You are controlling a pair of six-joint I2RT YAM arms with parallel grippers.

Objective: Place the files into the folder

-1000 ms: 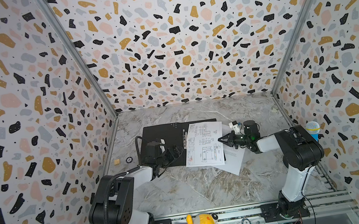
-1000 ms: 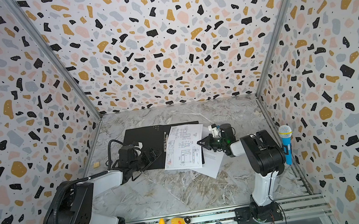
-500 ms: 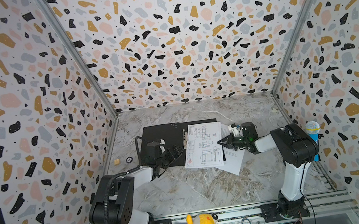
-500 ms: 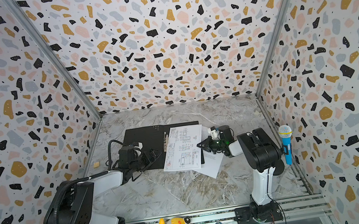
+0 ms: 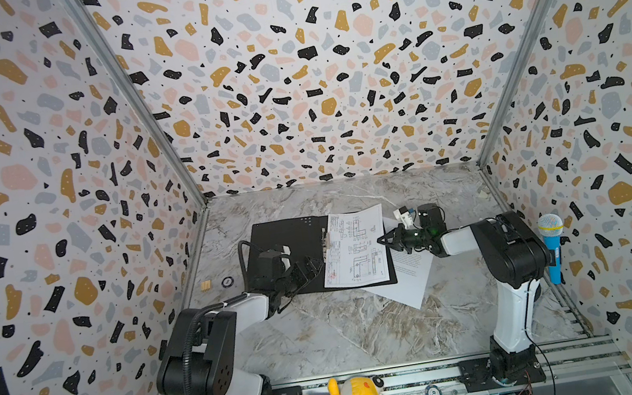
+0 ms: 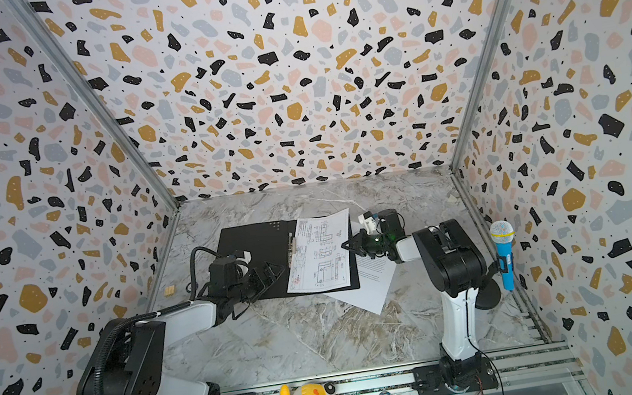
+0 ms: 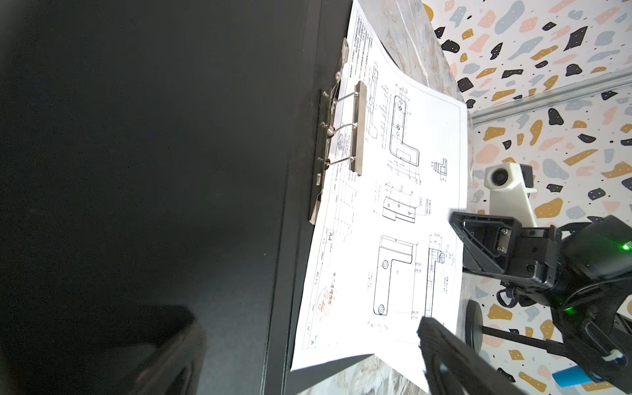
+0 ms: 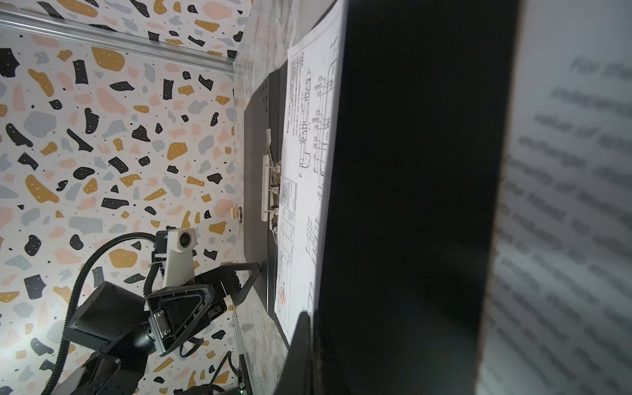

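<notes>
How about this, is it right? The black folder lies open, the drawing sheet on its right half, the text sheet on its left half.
Not quite. In both top views the text sheet lies on the table at the folder's right edge, partly tucked under it, not on its left half. The folder does lie open, the drawing sheet on its right half.

Your folder (image 5: pixel 287 240) lies open, black inside up; drawing sheet (image 5: pixel 355 247) on its right half, text sheet (image 5: pixel 409 277) poking from beneath.
</notes>
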